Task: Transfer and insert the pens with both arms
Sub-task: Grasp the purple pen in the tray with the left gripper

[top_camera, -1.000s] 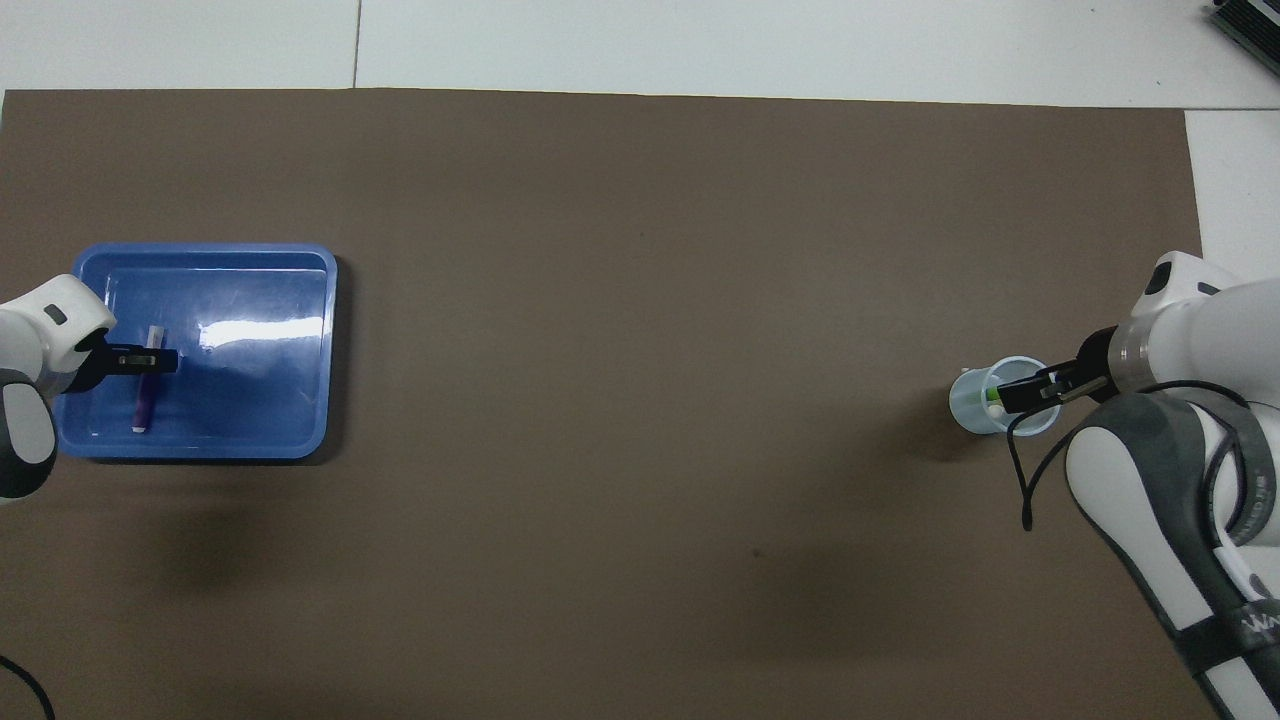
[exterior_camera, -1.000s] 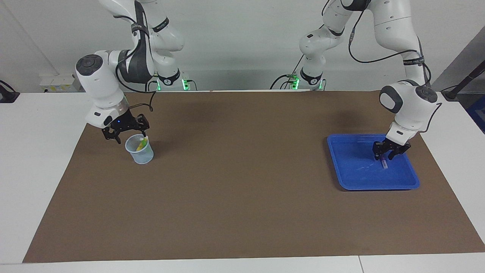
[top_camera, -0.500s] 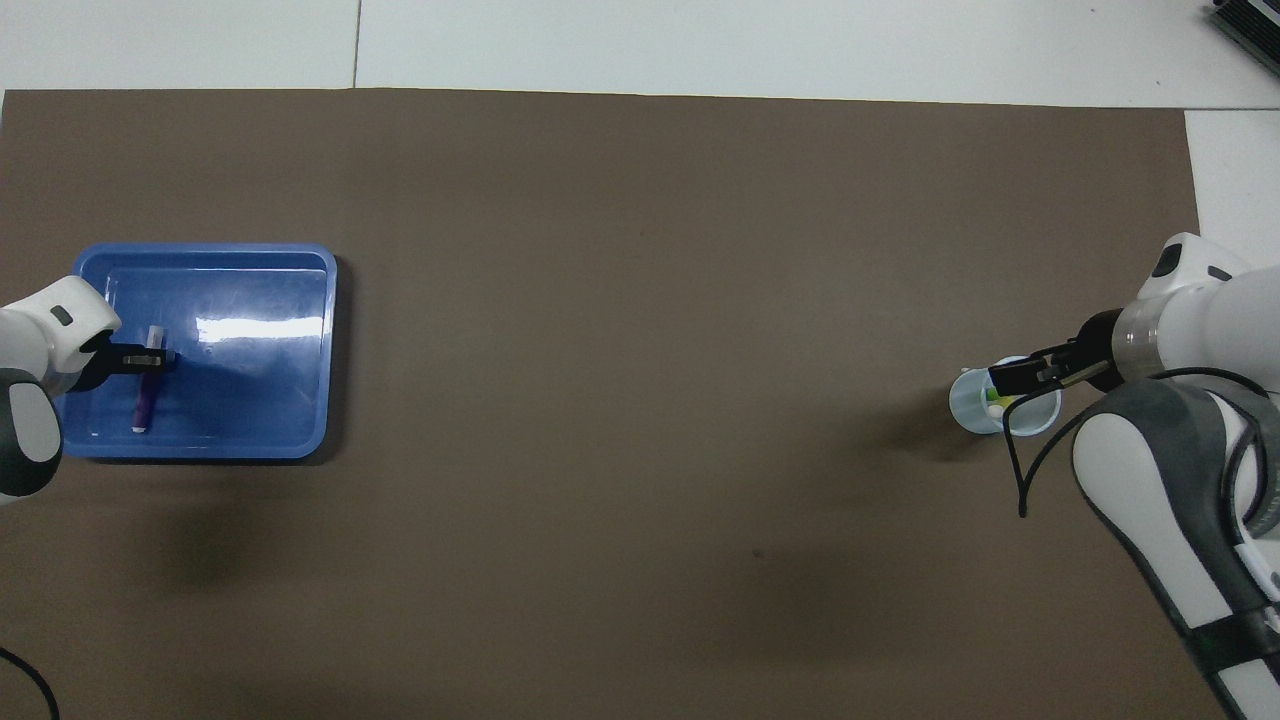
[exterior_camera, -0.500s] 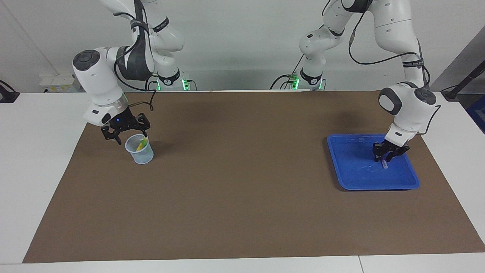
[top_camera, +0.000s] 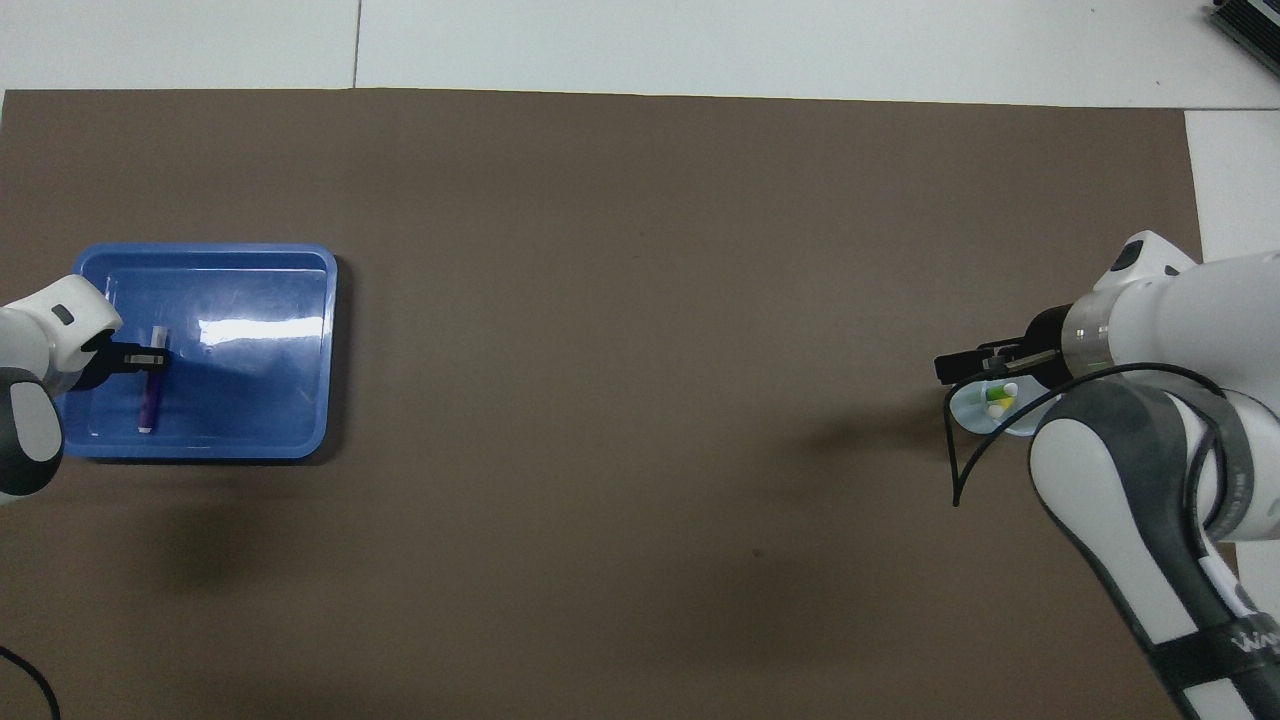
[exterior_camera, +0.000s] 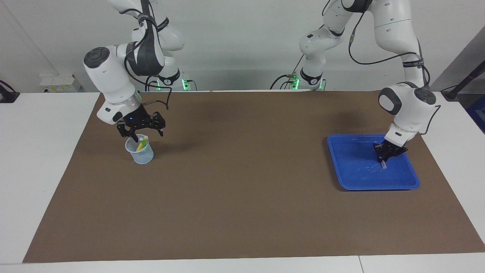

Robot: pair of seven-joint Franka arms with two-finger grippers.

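We see the left gripper (exterior_camera: 385, 154) with jaws clamped on the purple pen (top_camera: 149, 402) in the blue tray (exterior_camera: 352, 170); the right gripper (exterior_camera: 141, 133) hangs over the clear cup (exterior_camera: 141, 153), jaws apart.

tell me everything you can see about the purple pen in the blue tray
The purple pen is a short slim marker with a dark purple barrel and a pale whitish end, plastic by its look. It lies flat on the floor of the blue tray, toward the left arm's end of the table. The left claw is down in the tray and shut on the pen near one end. Nothing else touches it.
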